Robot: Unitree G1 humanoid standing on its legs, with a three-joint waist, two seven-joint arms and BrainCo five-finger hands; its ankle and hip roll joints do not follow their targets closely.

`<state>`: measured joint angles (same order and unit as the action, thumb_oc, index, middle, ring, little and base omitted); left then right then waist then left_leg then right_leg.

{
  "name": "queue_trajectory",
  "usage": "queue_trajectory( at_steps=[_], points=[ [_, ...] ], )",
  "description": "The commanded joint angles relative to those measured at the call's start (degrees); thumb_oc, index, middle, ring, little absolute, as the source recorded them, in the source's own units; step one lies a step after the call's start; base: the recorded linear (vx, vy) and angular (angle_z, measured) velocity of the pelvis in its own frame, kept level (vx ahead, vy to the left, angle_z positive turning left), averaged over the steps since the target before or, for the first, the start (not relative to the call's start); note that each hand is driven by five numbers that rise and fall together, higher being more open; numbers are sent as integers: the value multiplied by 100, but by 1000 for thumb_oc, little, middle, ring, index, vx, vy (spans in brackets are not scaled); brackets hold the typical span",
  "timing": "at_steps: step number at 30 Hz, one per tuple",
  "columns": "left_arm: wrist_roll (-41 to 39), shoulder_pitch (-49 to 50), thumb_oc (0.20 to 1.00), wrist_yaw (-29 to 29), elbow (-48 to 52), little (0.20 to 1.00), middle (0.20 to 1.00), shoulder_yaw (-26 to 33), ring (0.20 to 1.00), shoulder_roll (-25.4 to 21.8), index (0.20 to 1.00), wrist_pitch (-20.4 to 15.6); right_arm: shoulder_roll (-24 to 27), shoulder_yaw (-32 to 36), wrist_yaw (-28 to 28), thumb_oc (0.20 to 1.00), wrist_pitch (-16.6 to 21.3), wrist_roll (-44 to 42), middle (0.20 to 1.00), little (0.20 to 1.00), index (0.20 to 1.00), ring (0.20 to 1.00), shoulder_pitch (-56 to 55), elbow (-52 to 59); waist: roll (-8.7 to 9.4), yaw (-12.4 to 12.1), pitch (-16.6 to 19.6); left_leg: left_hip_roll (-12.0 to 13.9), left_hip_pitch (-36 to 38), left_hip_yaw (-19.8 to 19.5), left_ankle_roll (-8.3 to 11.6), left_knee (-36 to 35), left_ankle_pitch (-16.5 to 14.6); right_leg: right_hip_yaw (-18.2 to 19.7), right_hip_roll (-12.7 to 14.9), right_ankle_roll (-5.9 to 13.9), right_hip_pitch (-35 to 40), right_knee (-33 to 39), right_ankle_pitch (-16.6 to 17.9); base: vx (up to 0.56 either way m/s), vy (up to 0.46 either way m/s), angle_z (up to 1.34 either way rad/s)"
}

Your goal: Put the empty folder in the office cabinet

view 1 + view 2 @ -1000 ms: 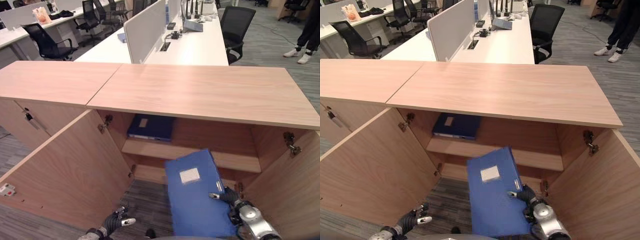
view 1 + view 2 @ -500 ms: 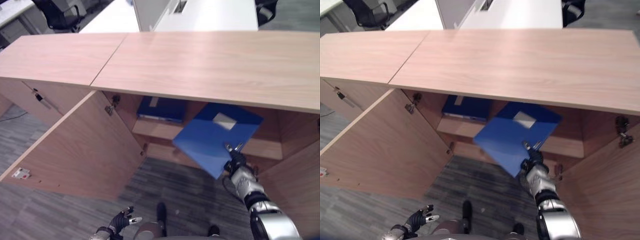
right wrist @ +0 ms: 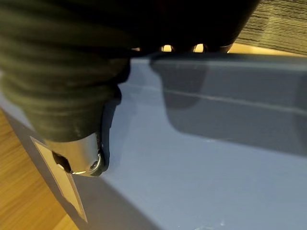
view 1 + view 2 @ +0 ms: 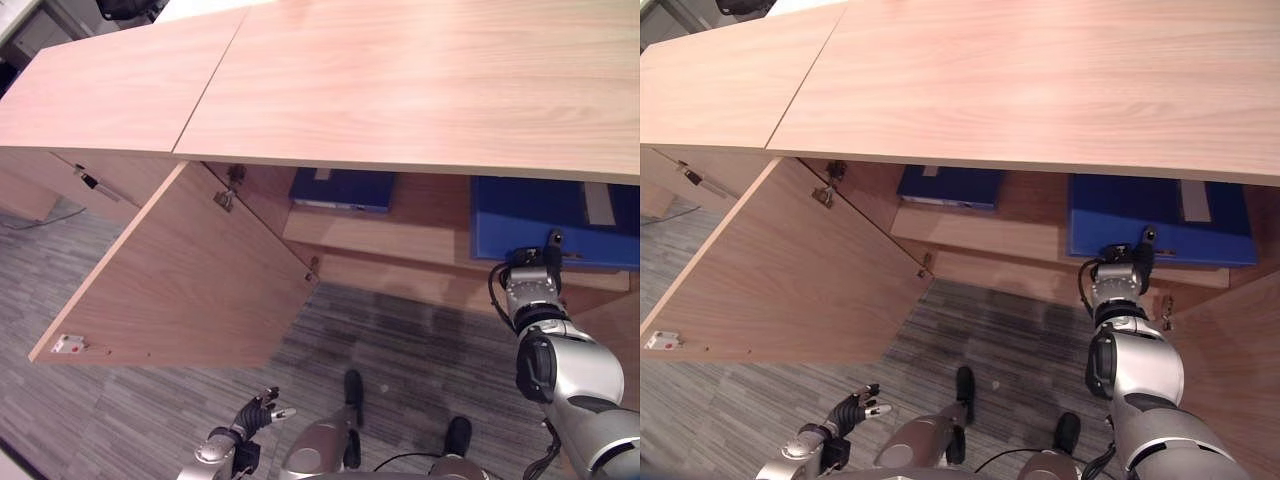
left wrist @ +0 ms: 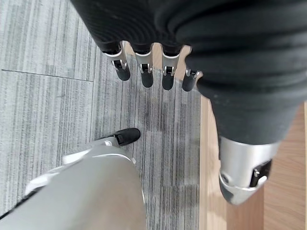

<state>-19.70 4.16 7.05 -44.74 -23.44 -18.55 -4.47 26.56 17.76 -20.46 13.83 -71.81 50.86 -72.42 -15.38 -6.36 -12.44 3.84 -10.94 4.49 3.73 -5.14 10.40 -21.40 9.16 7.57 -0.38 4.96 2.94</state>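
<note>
Where flat on shelf [image 4: 980, 228], blue folder [image 4: 1140, 210], white-labelled.

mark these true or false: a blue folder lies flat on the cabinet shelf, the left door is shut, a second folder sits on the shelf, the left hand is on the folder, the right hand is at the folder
1. A blue folder lies flat on the cabinet shelf. True.
2. The left door is shut. False: it stands open.
3. A darker folder also sits on the shelf. True.
4. The left hand is on the folder. False: it hangs low over the floor, fingers relaxed.
5. The right hand is at the blue folder. True.
</note>
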Motion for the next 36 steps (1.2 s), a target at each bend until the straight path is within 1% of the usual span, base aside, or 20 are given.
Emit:
queue_trajectory(
  at_steps=[1,3,7,8,9,11,13,14,17,19,21,23,24,27,28,30,33,34,36],
  points=[
    [26,-415,1000,-137,-142,1000,1000,-287,1000,-306,1000,-212,432,-232,17,200,423,-314,200,200,200,200,1104,126,211,-219,-119,-17,355,66,423,45,-782,314,592,351,-819,-785,-500,76,12,5],
    [30,-423,1000,-152,-178,1000,1000,-282,1000,-319,1000,-227,513,-268,2,200,411,-281,200,200,200,200,1233,122,203,-234,-136,-24,296,68,408,46,-739,319,603,343,-890,-828,-475,7,8,2],
    [-48,-424,1000,-175,-188,1000,1000,-264,1000,-425,1000,-262,793,-541,0,200,355,-186,200,200,200,200,1690,43,205,-348,-214,-31,63,42,378,218,-763,349,661,325,-1138,-1081,-561,4,-6,-1],
    [-48,-435,1000,-190,-187,1000,1000,-274,1000,-511,1000,-282,921,-679,-20,200,332,-115,200,200,200,200,1934,19,218,-403,-282,-15,-151,13,375,464,-883,392,715,318,-1347,-1334,-667,9,-23,-4],
    [-50,-447,1000,-190,-185,1000,1000,-270,1000,-508,1000,-280,932,-688,-20,200,328,-115,200,200,200,200,1961,5,221,-408,-277,-18,-194,15,373,502,-900,403,725,317,-1393,-1373,-683,-21,-33,-1],
    [-75,-491,1000,-217,-174,1000,1000,-290,1000,-596,1000,-297,1056,-839,-60,200,325,-85,200,200,200,200,2243,-34,232,-467,-340,-9,-548,-24,358,858,-1010,461,799,285,-1746,-1717,-785,-45,-25,5],
    [-90,-543,1000,-262,-85,1000,1000,-355,1000,-764,1000,-335,1274,-1070,-130,200,308,-5,200,200,200,200,2665,-54,201,-555,-400,-56,-1029,-94,336,1293,-1117,529,886,262,-2265,-2270,-906,-28,-27,21],
    [-95,-556,1000,-262,-79,1000,1000,-355,1000,-759,1000,-331,1287,-1084,-137,200,305,-3,200,200,200,200,2695,-65,204,-559,-386,-61,-1084,-96,336,1335,-1135,538,899,261,-2325,-2321,-929,0,-17,33],
    [-232,-601,1000,-243,71,1000,1000,-389,1000,-880,1000,-352,1528,-1347,-175,200,271,119,200,200,200,200,3025,-51,165,-634,-367,-137,-1498,-166,338,1585,-1196,598,976,261,-2834,-2805,-1072,35,-13,25],
    [-295,-671,1000,-249,165,1000,1000,-430,1000,-949,1000,-381,1688,-1556,-200,200,225,237,200,200,200,200,3243,-60,157,-669,-340,-172,-1709,-274,366,1719,-1329,707,1026,302,-3092,-3087,-1292,98,-15,27],
    [-348,-727,1000,-238,278,1000,1000,-515,1000,-1025,1000,-419,1790,-1822,-206,200,207,337,200,200,200,200,3527,-13,129,-704,-349,-218,-1980,-304,372,1804,-1358,774,1090,323,-3454,-3374,-1392,21,22,31],
    [-375,-744,1000,-242,325,1000,1000,-535,1000,-1032,1000,-433,1834,-1943,-212,200,198,385,200,200,200,200,3656,6,127,-729,-325,-239,-2095,-290,368,1828,-1369,796,1121,337,-3612,-3453,-1427,-3,31,13],
    [-424,-784,1000,-242,388,1000,1000,-563,1000,-1049,1000,-446,1945,-2100,-233,200,164,463,200,200,200,200,3793,0,95,-766,-323,-255,-2258,-309,360,1821,-1350,830,1145,353,-3818,-3558,-1459,-7,39,4],
    [-479,-876,1000,-282,439,1000,1000,-620,1000,-1030,1000,-460,2053,-2295,-252,200,127,536,200,200,200,200,3970,-42,77,-815,-320,-289,-2527,-331,356,1879,-1329,853,1215,370,-4121,-3734,-1489,-4,0,-1],
    [-528,-950,1000,-301,562,1000,1000,-663,1000,-1025,1000,-488,2119,-2360,-255,200,108,560,200,200,200,200,4002,-42,37,-842,-347,-307,-2703,-363,358,1879,-1297,869,1257,394,-4315,-3839,-1501,-19,-10,5],
    [-545,-1041,1000,-295,694,1000,1000,-711,1000,-1029,1000,-483,2210,-2426,-239,200,66,607,200,200,200,200,3980,-30,24,-871,-316,-360,-2891,-409,359,1857,-1256,886,1309,423,-4542,-3951,-1529,-14,4,26],
    [-666,-1216,1000,-320,1025,1000,1000,-809,1000,-1026,1000,-526,2150,-2444,-232,200,-6,552,200,200,200,200,3922,-160,-80,-955,-327,-436,-3198,-446,292,1714,-1191,1014,1370,496,-5094,-4197,-1575,-23,38,13],
    [-735,-1250,1000,-319,1222,1000,1000,-851,1000,-1021,1000,-540,2126,-2405,-217,200,-76,540,200,200,200,200,3841,-303,-153,-1000,-338,-459,-3281,-459,242,1621,-1167,1101,1417,553,-5317,-4324,-1602,-1,36,-5],
    [-751,-1241,1000,-316,1297,1000,1000,-853,1000,-1036,1000,-544,2134,-2378,-217,200,-89,553,200,200,200,200,3790,-313,-164,-1016,-334,-486,-3307,-467,225,1565,-1144,1123,1436,567,-5399,-4366,-1607,0,15,-1]
  ],
)
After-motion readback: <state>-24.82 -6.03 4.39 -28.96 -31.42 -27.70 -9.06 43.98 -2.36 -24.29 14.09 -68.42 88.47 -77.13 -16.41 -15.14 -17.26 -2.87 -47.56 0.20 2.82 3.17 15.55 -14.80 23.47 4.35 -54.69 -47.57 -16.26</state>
